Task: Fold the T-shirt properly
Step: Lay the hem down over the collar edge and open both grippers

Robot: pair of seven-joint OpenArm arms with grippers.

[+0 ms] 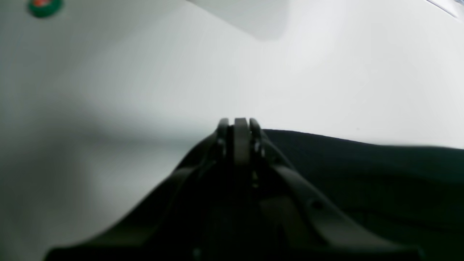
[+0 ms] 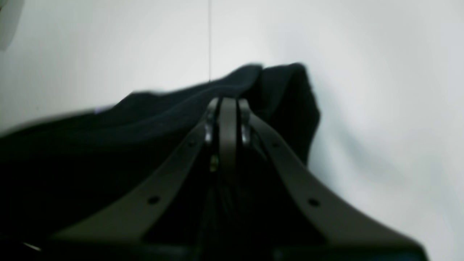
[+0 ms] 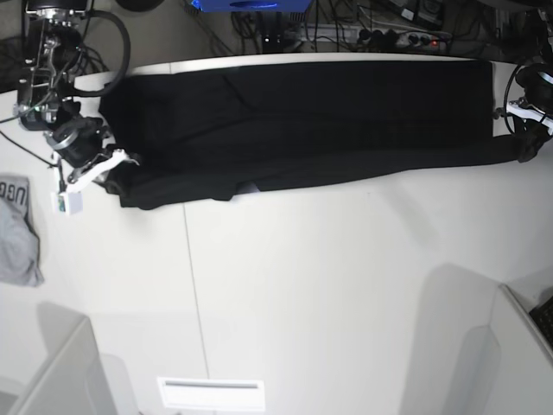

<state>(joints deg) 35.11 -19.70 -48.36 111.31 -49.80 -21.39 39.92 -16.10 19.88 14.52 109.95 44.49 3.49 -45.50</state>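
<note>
Tabletop [image 3: 302, 277] fills most of the base view; it is white, smooth and matt, with one thin seam running away from the robot. Its far edge is hidden partly by the T-shirt [image 3: 302, 121], and the lower corners of the view are cut by pale panels.

The T-shirt is large, black and soft. It lies stretched in a long band across the far part of the table, between the two grippers. Its surface is so dark that folds are hard to read; only a few shallow creases show. Neck label and print cannot be made out clearly.

Right gripper [image 3: 111, 166] is at the end of the band on the left side of the base view. In the right wrist view its dark fingers are pressed together, and black cloth bunches up directly in front of the tips and beside them. The cloth seems pinched, but blur hides the exact contact.

Left gripper [image 3: 529, 149] is at the opposite end, partly cut off by the frame edge. In the left wrist view its jaws are pressed together too, with a black hem just beside them on one side and bare table on the other.

A small grey garment [image 3: 17, 229] with letters lies apart, near the right arm, half outside the picture.
</note>
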